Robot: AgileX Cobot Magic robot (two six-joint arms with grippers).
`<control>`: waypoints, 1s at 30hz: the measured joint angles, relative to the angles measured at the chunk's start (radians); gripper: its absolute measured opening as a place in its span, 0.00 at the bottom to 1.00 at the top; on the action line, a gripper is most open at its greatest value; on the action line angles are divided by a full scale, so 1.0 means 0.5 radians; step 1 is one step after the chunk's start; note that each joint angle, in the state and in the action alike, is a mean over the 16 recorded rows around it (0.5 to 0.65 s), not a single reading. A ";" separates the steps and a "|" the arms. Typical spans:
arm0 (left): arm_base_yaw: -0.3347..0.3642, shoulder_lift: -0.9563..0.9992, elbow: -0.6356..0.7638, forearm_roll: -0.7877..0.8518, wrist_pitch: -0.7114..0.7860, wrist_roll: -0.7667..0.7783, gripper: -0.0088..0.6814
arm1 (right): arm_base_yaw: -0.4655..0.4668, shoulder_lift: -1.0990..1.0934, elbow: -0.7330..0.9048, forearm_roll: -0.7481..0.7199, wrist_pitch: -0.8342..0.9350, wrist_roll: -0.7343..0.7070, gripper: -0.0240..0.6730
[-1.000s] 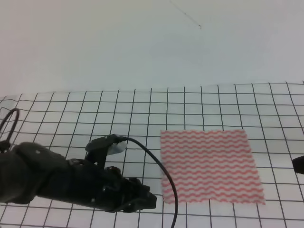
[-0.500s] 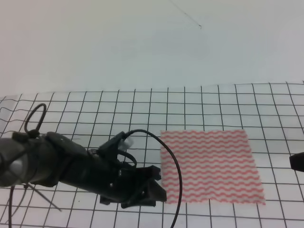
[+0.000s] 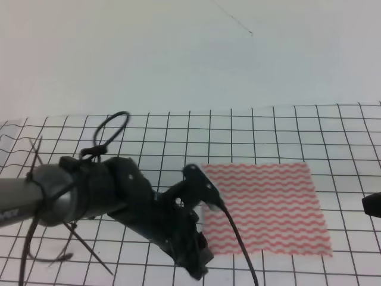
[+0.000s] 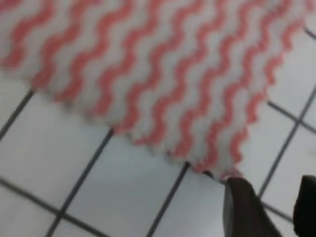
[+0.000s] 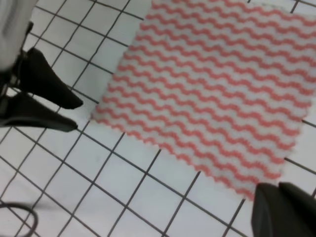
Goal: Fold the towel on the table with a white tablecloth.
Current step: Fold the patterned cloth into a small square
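The towel (image 3: 265, 208), pink-red and white wavy stripes, lies flat on the white black-gridded tablecloth (image 3: 268, 128) that covers the table. My left gripper (image 3: 199, 267) points down at the towel's near left corner. In the left wrist view the towel (image 4: 148, 74) fills the top and its corner lies just off my open, empty gripper (image 4: 281, 210). The right wrist view shows the towel (image 5: 212, 94) and my left gripper (image 5: 79, 116), jaws apart, beside that corner. My right gripper (image 5: 281, 197) looks shut and hovers near the towel's other near corner; it shows at the right edge (image 3: 374, 205).
A pale plain wall (image 3: 178, 53) rises behind the table's far edge. The left arm's black cable (image 3: 238, 238) loops across the towel's left edge. Gridded cloth (image 3: 89, 128) extends left of and behind the towel.
My left arm has swung right and risen, and its gripper has tipped down to the towel's near left corner. The towel and the right gripper have not moved.
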 joint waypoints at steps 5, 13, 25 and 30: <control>-0.124 0.000 -0.072 0.392 -0.073 0.081 0.33 | 0.000 0.001 0.000 -0.002 -0.002 -0.005 0.03; -0.201 0.000 -0.096 0.618 -0.153 -0.257 0.33 | 0.000 0.002 -0.001 -0.005 -0.003 -0.003 0.03; -0.208 0.011 -0.097 0.558 -0.168 -1.753 0.33 | 0.000 0.002 0.000 0.003 0.003 0.003 0.03; -0.208 0.051 -0.098 0.463 -0.208 -2.101 0.33 | 0.000 0.002 0.000 0.011 0.010 0.007 0.03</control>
